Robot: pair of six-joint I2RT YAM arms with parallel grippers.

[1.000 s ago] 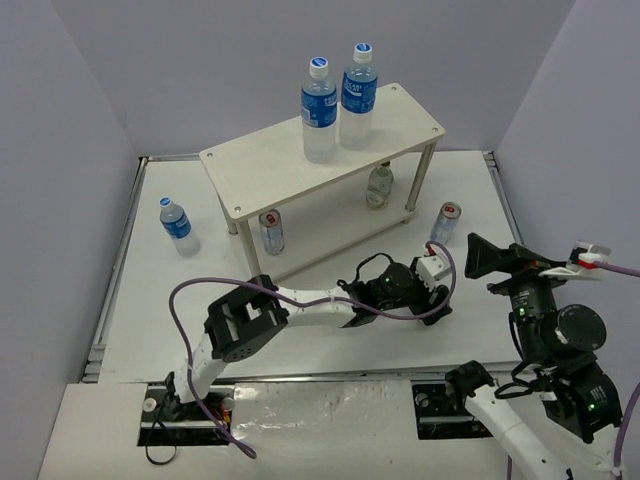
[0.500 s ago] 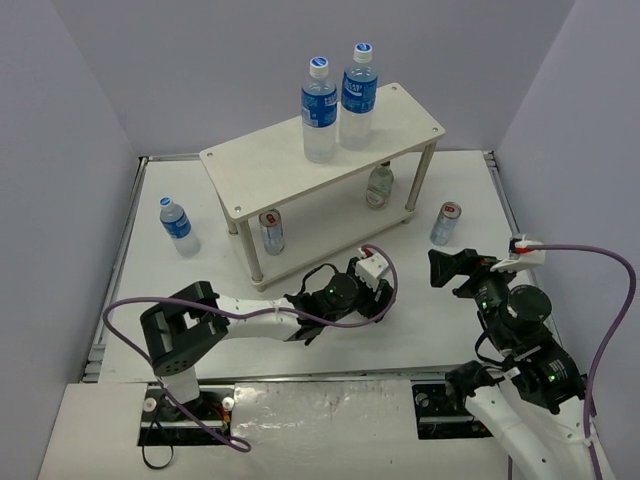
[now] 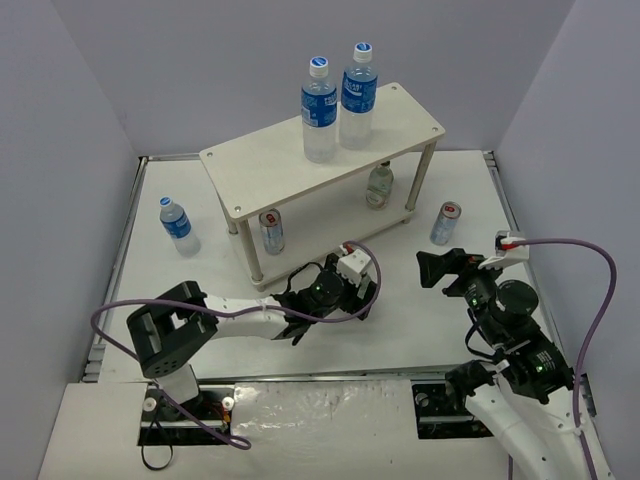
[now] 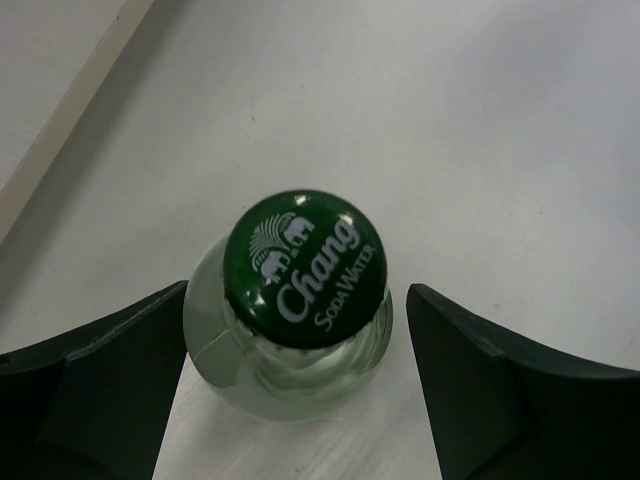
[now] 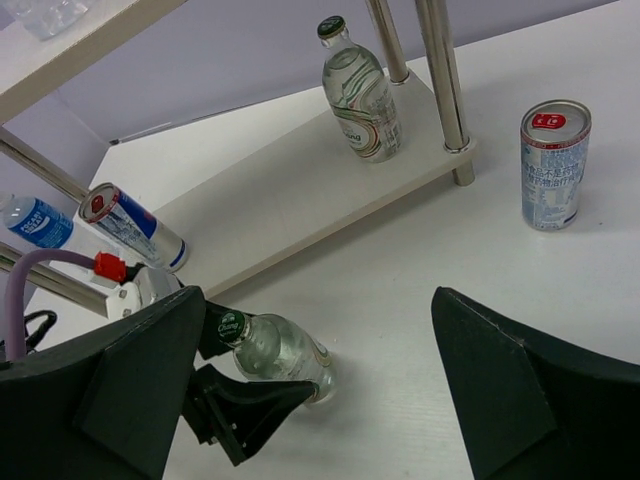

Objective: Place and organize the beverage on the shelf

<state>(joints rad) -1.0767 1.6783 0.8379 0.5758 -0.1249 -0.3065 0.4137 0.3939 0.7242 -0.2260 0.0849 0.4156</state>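
Fingers (image 4: 110, 390) of the left gripper (image 4: 297, 292) stand apart on either side of a small clear glass bottle with a green printed cap (image 4: 305, 262). One finger lies at the glass and the other just clear of it, so the jaws are spread and not clamped. This bottle rests on the white table (image 3: 160, 275), in front of the two-tier shelf of pale wood (image 3: 260, 165) and near its lower board. The fingers (image 5: 520, 390) of the right gripper (image 5: 320, 300) are spread wide with nothing between them. That gripper hangs over the table to the right of the left gripper, well apart from it. On the lower board stands a second green-capped glass bottle (image 5: 360, 95), beside a metal leg. A slim silver-and-blue can with a red top (image 5: 135, 228) is at the board's other end. A second slim silver can (image 5: 553, 165) stands on the table just right of the shelf. Two tall clear bottles with blue labels and white caps (image 3: 319, 110) stand side by side on the top board. A small blue-labelled plastic bottle (image 3: 178, 226) stands on the table left of the shelf.
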